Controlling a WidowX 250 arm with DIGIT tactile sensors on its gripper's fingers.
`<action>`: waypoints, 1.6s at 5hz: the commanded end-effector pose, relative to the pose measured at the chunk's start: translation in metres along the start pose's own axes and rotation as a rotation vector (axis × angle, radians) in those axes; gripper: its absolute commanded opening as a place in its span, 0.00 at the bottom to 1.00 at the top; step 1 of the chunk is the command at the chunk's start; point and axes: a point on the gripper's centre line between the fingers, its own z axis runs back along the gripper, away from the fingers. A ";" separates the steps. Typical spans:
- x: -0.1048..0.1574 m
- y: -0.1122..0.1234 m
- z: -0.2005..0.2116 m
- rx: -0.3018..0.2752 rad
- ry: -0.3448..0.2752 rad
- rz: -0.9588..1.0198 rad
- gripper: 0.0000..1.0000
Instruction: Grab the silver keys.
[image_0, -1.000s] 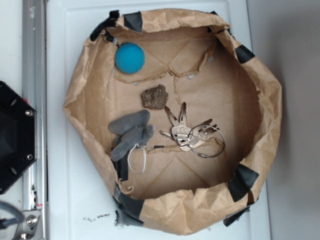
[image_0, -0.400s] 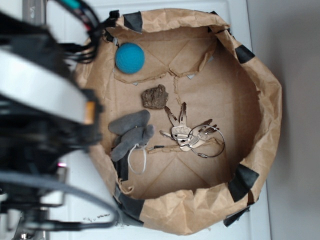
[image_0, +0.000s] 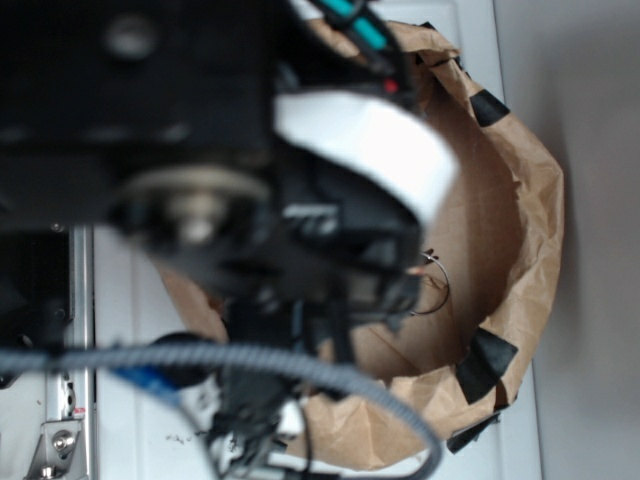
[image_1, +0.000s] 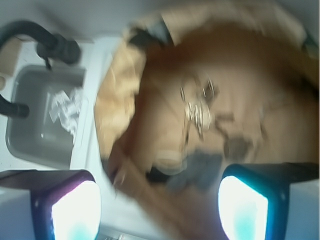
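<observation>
Arm now covering most of the paper bin (image_0: 520, 210), one gripper (image_1: 159, 210) spread, one silver keys (image_1: 198, 107) bunch below.

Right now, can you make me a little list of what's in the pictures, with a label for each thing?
keys: silver bunch, blurry, lying on the bag floor
key ring: thin wire loop peeking out past the arm
bag: brown paper, wide open, black tape on the rim
grey toy: dark blur just below the keys in the wrist view
hand: two fingers wide apart, above the bag, holding nothing
arm: black, hides most of the bag in the exterior view
</observation>
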 end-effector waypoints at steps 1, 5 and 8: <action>0.016 0.025 -0.014 -0.030 -0.112 -0.059 1.00; 0.031 0.043 -0.030 -0.089 -0.121 -0.106 1.00; 0.040 0.063 -0.072 -0.016 -0.078 -0.141 1.00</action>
